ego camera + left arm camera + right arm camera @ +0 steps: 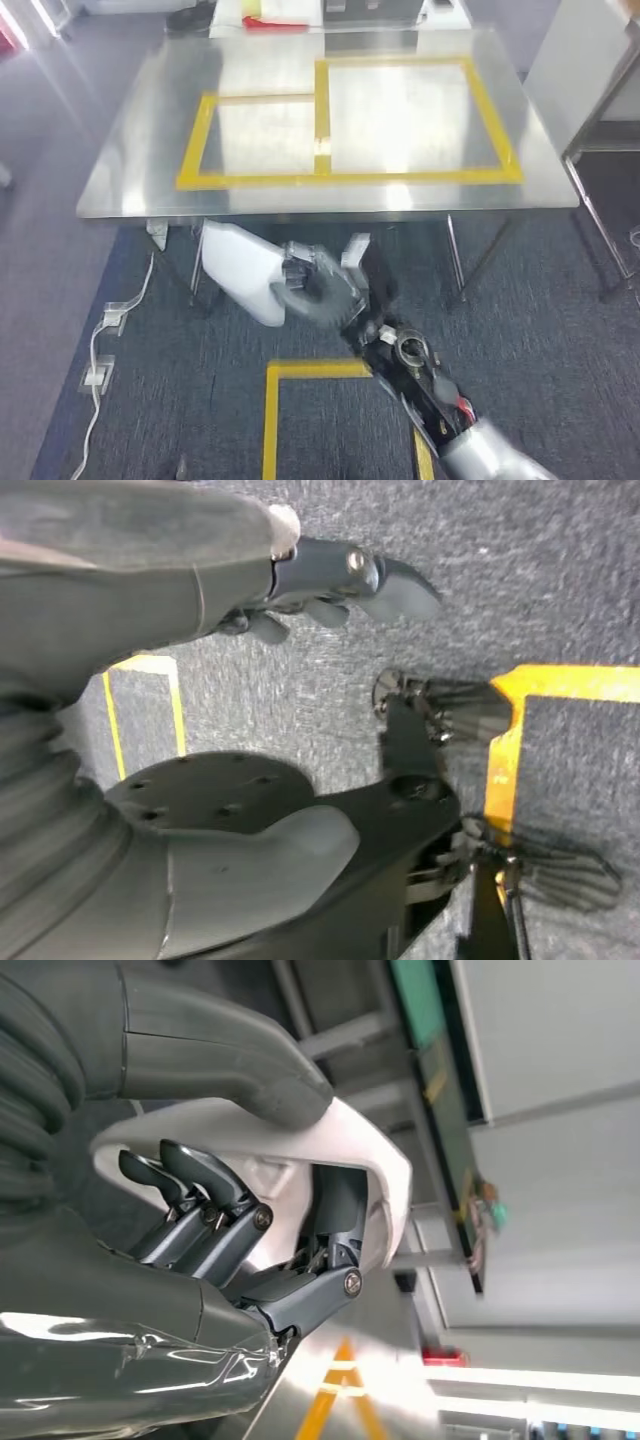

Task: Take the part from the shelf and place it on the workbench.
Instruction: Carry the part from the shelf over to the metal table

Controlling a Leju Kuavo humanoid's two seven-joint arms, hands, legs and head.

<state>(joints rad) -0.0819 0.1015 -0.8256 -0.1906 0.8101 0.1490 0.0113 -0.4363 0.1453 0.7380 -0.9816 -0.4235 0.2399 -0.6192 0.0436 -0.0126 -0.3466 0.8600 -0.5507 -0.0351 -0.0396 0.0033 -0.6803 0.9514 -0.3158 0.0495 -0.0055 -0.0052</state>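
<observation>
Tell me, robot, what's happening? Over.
Right hand holds white part, short of workbench. Left hand hangs over carpet, holding nothing. Workbench top bare ahead.

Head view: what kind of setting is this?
Likely a workshop or factory test floor: a steel workbench marked with yellow tape, taped carpet, and the right hand carrying a white part.

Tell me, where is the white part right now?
In the head view, the white part is held in the robot's right hand, over the dark carpet just short of the steel workbench's near edge, left of centre.
</observation>
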